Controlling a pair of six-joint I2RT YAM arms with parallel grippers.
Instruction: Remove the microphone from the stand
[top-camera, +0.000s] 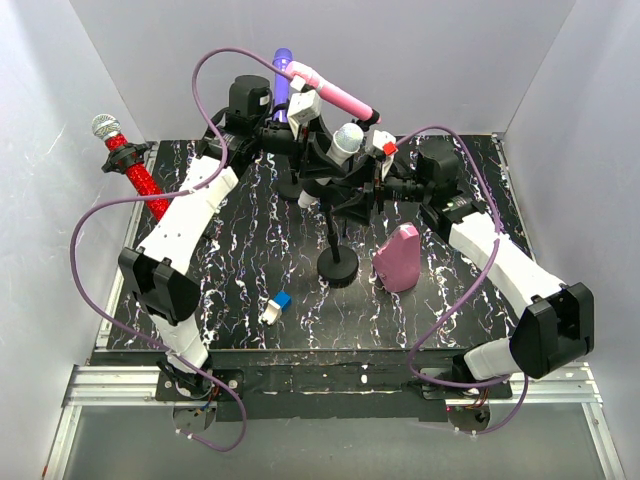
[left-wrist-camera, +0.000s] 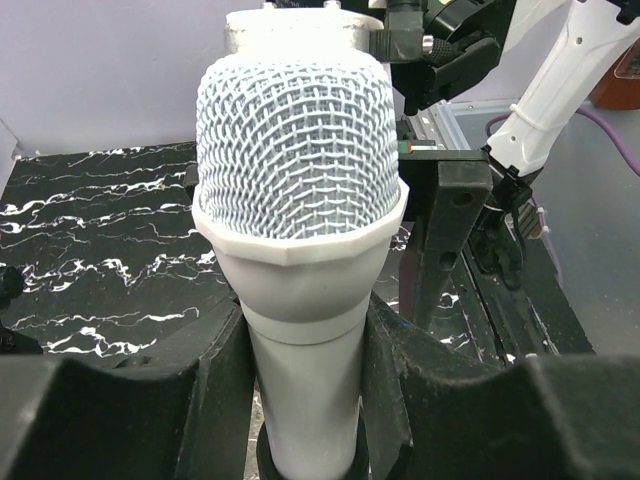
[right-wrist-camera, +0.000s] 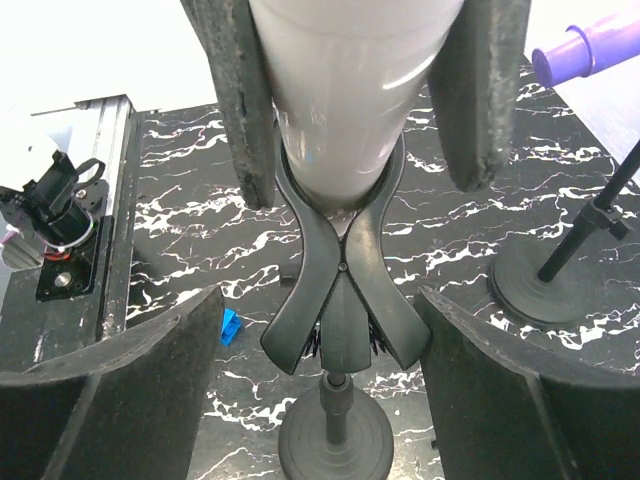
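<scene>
A white microphone (top-camera: 346, 139) with a mesh head sits tilted in the clip of a black stand, whose round base (top-camera: 337, 266) rests mid-table. My left gripper (top-camera: 318, 150) is shut on the microphone body; in the left wrist view both fingers (left-wrist-camera: 215, 360) press its white shaft (left-wrist-camera: 305, 380) just below the head (left-wrist-camera: 298, 150). My right gripper (top-camera: 362, 190) is open. In the right wrist view its fingers (right-wrist-camera: 130, 380) flank the clip's black handles (right-wrist-camera: 340, 300) without touching, with the microphone body (right-wrist-camera: 350, 90) in the clip above.
A pink microphone (top-camera: 335, 92) and a purple one (top-camera: 283, 72) sit on stands at the back. A red glitter microphone (top-camera: 130, 165) sits in a stand clip at the left edge. A pink case (top-camera: 398, 258) and a small blue-white block (top-camera: 275, 306) are near the stand base.
</scene>
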